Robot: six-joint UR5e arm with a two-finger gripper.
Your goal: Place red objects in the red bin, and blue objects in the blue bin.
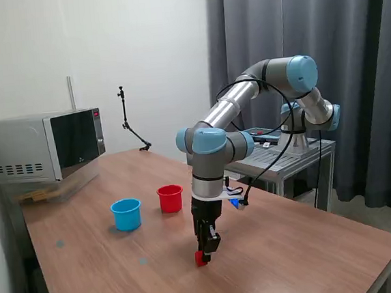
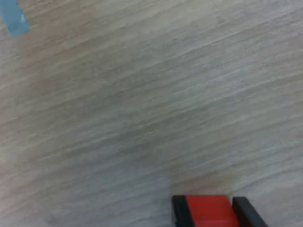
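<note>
One small solid red cube [image 2: 207,210] sits pinched between our two-finger gripper's [image 1: 203,254] black fingers [image 2: 179,212] low at the wooden table [image 1: 314,246], so we lift straight, carry over the round red plastic cup [image 1: 170,198], release centred, clear of the light blue plastic cup [image 1: 127,214].

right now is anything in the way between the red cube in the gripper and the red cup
Nothing visible. The gripper is closed on the red cube low over the table, and only bare wood lies between it and the red cup. The blue cup sits off to the exterior view's left, clear of that path.
</note>
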